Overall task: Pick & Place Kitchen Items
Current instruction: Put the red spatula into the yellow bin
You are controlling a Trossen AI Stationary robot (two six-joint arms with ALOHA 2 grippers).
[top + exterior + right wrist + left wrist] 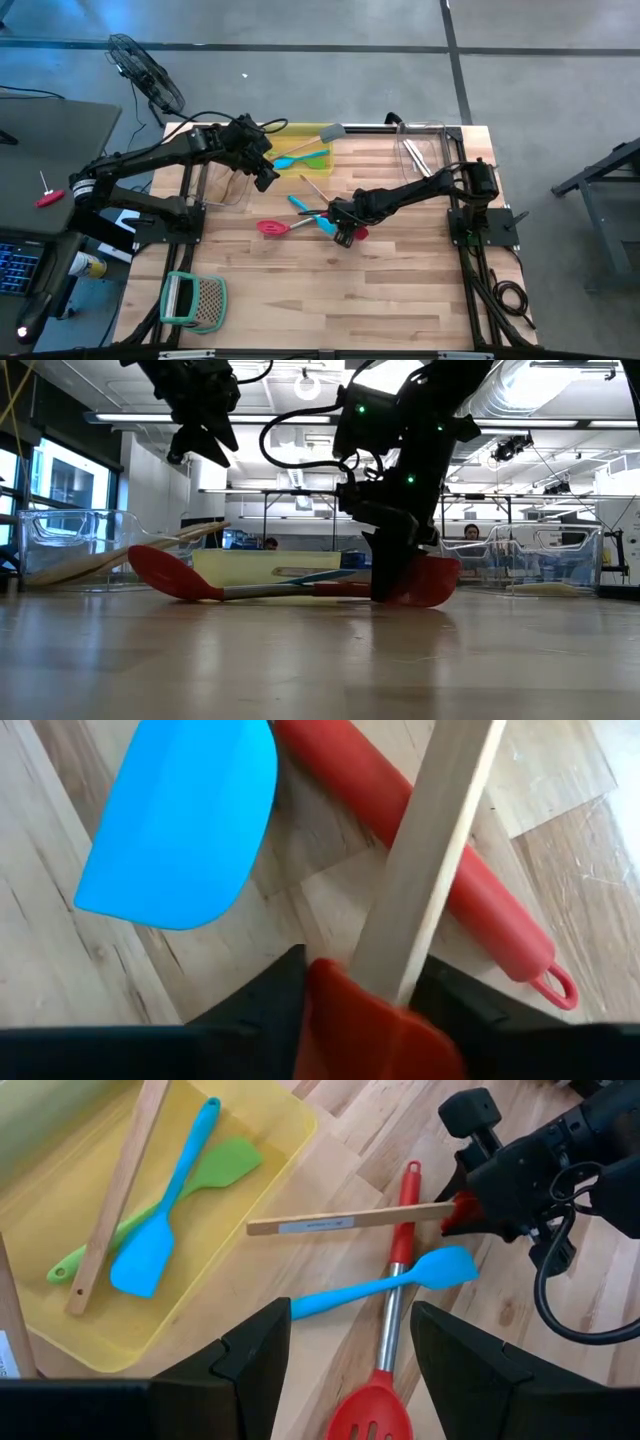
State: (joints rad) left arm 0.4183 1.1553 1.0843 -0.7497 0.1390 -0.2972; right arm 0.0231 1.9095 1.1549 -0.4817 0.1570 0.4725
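While down at table (300,290) centre, right tool (345,236) pinching red spatula (375,1030) with wooden handle, beside blue spatula (385,1283) and red slotted spoon (385,1370). Left tool (264,178) spread, above yellow tray (255,1140).

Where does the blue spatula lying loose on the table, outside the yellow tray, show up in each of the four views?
High view: blue spatula at table centre, just left of the right gripper.
Low view: cannot be picked out with certainty.
Left wrist view: blue spatula lies across the red slotted spoon.
Right wrist view: only its blade shows, beside a red handle.
Shared landmark: the wooden stick between the right gripper's fingers.
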